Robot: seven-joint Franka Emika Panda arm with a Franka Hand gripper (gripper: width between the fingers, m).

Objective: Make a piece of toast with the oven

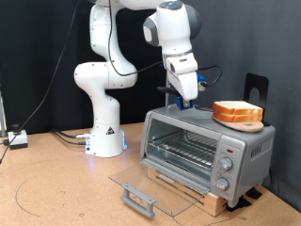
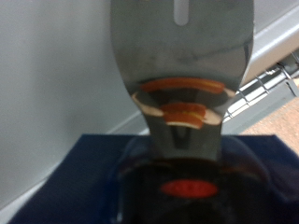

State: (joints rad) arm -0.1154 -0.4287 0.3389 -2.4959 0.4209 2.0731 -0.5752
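a: where are we? we see the gripper [image 1: 191,102] hanging over the top of the oven [image 1: 205,149], toward the roof's rear corner at about ten o'clock from the bread.

b: and the bread [image 1: 237,113] sits on the oven roof, at roughly two o'clock from the oven's middle in the exterior view. it looks like a small stack with an orange-tan crust; we cannot pick out which layer is the piece of toast.

a: the glass door [image 1: 155,187] lies folded down flat at about seven o'clock from the oven, its handle [image 1: 137,198] toward the table [image 1: 56,193]. the wire rack [image 1: 185,144] inside shows bare as far as we can see.

b: is the pincer clenched or released?

a: clenched, around a tool. the wrist view is filled by a shiny metal surface [image 2: 182,56] with orange reflections. that surface is a spatula held between the fingers.

b: what worries us?

a: we judge the fingers are near the roof, so a low pass could scrape the metal or nudge the oven. coming at the stack from the side could push the slices toward the far edge, and they could slide off. the lowered door juts out too, and an arm swinging low could strike it.
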